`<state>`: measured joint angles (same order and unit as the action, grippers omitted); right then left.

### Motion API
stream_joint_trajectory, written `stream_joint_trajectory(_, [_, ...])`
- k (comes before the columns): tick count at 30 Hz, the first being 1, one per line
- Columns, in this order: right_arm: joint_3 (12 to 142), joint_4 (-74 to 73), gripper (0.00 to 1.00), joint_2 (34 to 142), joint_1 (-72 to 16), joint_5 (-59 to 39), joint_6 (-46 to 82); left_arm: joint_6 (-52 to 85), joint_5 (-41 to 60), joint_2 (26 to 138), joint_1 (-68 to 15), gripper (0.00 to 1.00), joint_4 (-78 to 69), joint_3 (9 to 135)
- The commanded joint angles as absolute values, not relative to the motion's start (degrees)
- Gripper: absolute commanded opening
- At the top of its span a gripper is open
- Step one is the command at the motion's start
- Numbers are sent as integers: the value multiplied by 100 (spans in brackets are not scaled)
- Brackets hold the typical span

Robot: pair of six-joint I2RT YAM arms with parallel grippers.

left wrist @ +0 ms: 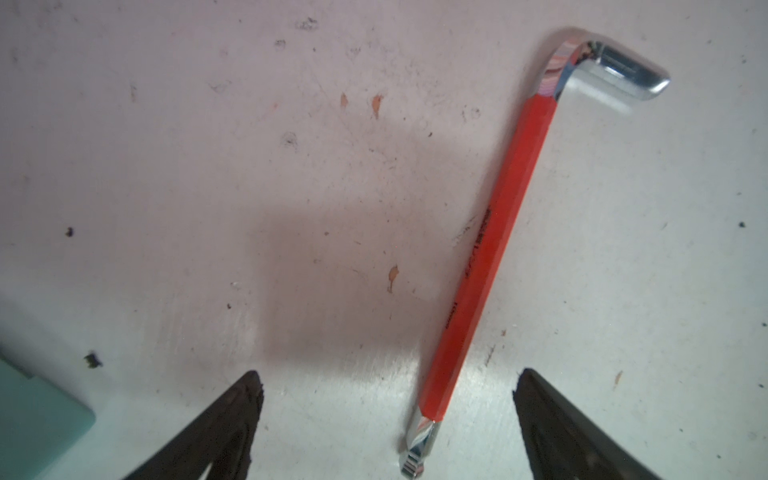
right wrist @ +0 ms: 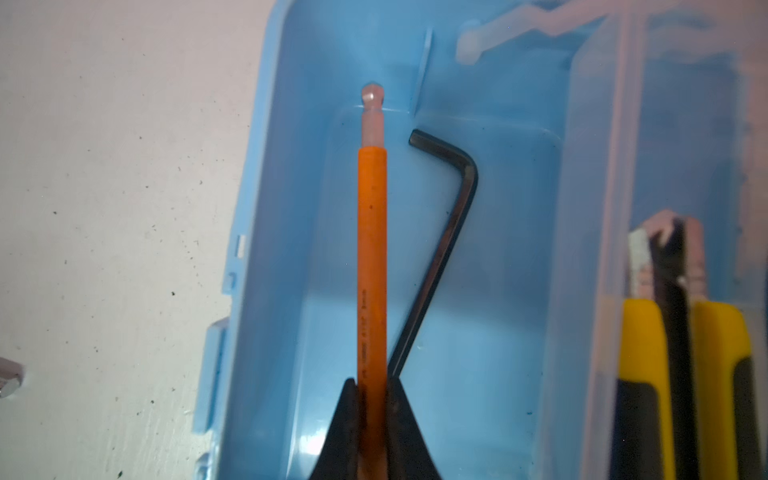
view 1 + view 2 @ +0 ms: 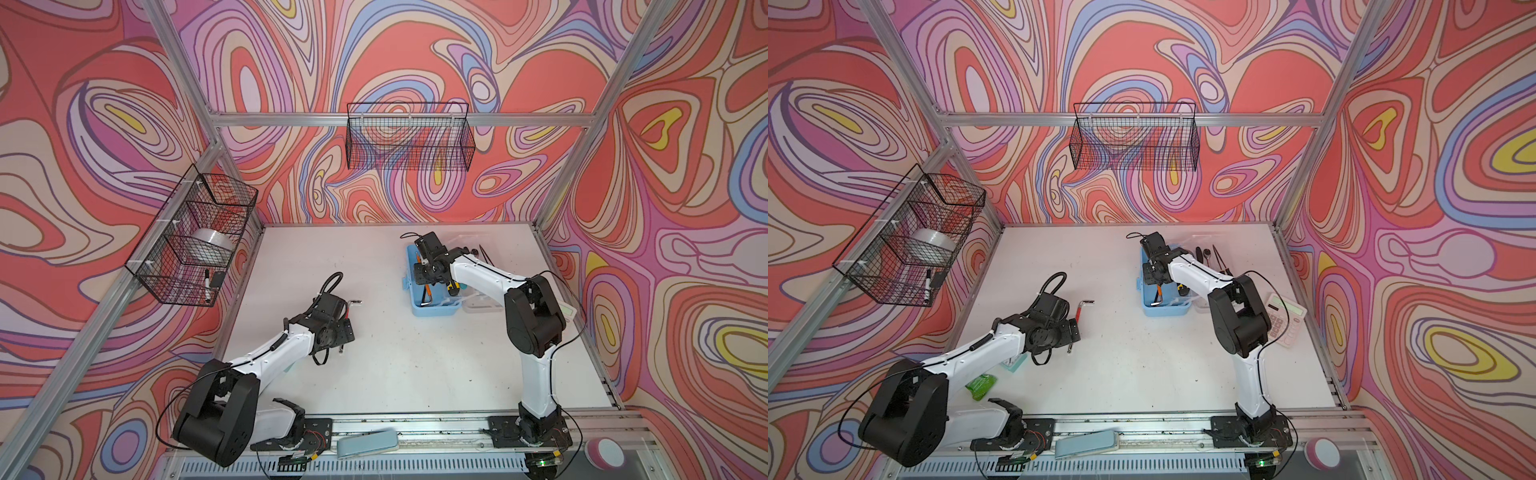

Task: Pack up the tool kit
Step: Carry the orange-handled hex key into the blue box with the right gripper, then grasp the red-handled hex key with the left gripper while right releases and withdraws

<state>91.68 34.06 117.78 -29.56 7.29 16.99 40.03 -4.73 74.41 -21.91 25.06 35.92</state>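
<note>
Fingers of the left gripper stand wide apart, low over the white table. Fingers of the right gripper are pinched narrowly on an orange-sleeved hex key.

Light blue case of the tool kit sits open on the far right part of the table. It is well apart from the left gripper, and in both top views the right gripper hangs over it.

Clear lid adjoins the case's long side. Yellow-and-black-handled pliers show through it, but whether they lie inside the case cannot be told.

Red-sleeved hex key lies flat on the table. Its ball end sits between the left fingers and touches neither, while its shaft runs away from them to a chrome bend.

From the right fingertips, the orange-sleeved key extends above the case's blue floor, with its ball end near an end wall. Black hex key, the smallest, lies on that floor just beside it, its long arm passing behind one fingertip.
</note>
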Motion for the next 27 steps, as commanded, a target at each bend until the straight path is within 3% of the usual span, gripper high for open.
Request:
stream_joint_trajectory(1, [9268,3426,2,11888,-2937,811,1666,3944,-571,7530,-2233,95,2637,3771])
stream_joint_trajectory(4, [9307,3512,12,11949,-2936,892,1670,3896,-516,7571,-2256,91,2593,3797])
stream_joint_trajectory(6, [9321,3523,26,11955,-2937,892,1687,3863,-471,7622,-2262,86,2568,3821])
stream_joint_trajectory(13, [9211,3416,47,11688,-2936,835,1859,3833,-344,7793,-2320,72,2458,3846])
stream_joint_trajectory(27, [7984,2702,55,10187,-2936,554,2135,3702,-128,8095,-2322,60,2167,4049])
